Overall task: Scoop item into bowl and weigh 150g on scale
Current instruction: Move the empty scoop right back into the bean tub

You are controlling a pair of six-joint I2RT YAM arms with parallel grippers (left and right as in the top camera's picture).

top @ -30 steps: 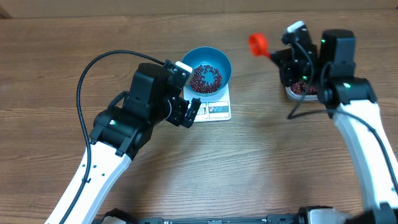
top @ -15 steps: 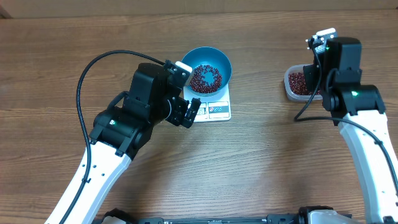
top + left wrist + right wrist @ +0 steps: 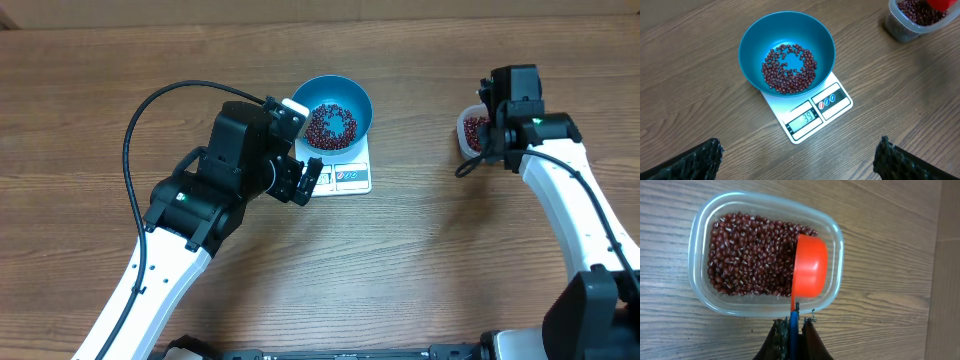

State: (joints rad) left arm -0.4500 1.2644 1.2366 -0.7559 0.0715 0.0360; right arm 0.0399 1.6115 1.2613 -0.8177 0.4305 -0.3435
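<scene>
The blue bowl stands on the white scale, whose display reads 39. A thin layer of red-brown beans rings a bare patch on the bowl's bottom. My left gripper hovers open just in front of the scale, holding nothing. My right gripper is shut on the blue handle of an orange scoop. The scoop lies tilted over the beans at the right end of a clear plastic tub.
The clear tub also shows at the top right of the left wrist view. A black cable loops over the left arm. The wooden table's far edge runs along the top of the overhead view.
My right arm has swung the scoop back from the air left of the tub and brought it down over the tub's beans. The left arm has not moved.
</scene>
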